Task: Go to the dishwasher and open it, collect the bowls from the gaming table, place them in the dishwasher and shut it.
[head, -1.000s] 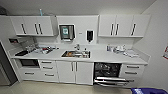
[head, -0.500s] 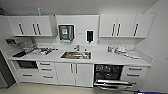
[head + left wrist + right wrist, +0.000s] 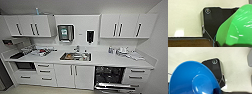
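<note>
A white kitchenette wall is spreading across the head view, with the countertop (image 3: 100,58) running from left to right through the middle of the frame. At the lower right the dishwasher (image 3: 109,77) is standing open, its door (image 3: 112,86) lying folded down and its dark racks showing inside. Upper cabinets (image 3: 27,25) are hanging along the upper left and upper right, with a paper towel dispenser (image 3: 65,33) and a dark soap dispenser (image 3: 90,36) sitting on the wall between them. A steel sink (image 3: 75,56) is sitting at the centre of the counter, holding some items too blurred to name; clutter is lying on the counter at left and right. White drawers (image 3: 43,71) are lining the lower left. In the left wrist view a large green bowl (image 3: 235,28) is filling the right side of the frame, tilted on edge over pale floor; whether that gripper's fingers are clamped on it cannot be told. In the right wrist view a blue bowl (image 3: 193,79) is taking up the lower left, its inside facing the camera; that grip likewise cannot be told.
</note>
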Controlling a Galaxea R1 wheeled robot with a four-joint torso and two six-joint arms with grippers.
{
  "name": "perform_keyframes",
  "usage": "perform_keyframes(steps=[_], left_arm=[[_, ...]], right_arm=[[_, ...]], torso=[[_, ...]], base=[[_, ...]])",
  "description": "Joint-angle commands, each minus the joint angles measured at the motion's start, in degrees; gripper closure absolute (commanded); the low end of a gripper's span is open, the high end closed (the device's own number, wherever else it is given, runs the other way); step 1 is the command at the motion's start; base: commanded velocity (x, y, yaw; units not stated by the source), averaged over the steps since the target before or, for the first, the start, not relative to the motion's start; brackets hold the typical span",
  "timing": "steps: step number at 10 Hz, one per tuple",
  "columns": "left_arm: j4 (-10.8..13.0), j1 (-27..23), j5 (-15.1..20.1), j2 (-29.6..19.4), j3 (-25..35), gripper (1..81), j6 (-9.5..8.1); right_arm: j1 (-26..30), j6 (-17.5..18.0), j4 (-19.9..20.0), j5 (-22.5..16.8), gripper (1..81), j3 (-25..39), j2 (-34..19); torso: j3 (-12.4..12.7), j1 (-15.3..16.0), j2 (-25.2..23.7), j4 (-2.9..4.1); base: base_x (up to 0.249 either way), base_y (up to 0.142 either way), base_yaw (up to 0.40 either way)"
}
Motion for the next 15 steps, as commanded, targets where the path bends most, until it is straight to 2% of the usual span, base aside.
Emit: perform_keyframes(steps=[1, 15], left_arm=[[0.29, -2.00, 2.75, -1.48, -0.06, 81.1, 0.09], [-0.14, -1.92, 2.75, -1.30, -0.23, 81.1, 0.09]], right_arm=[[2.11, 0.05, -0.37, -2.44, 81.1, -0.09, -1.58], [2.29, 0.05, -0.81, -2.44, 81.1, -0.88, -0.96]], torso=[[0.00, 0.03, 0.00, 0.00], [0.02, 0.03, -0.06, 0.00]], base=[[0.136, 0.000, 0.000], [0.138, 0.000, 0.000]])
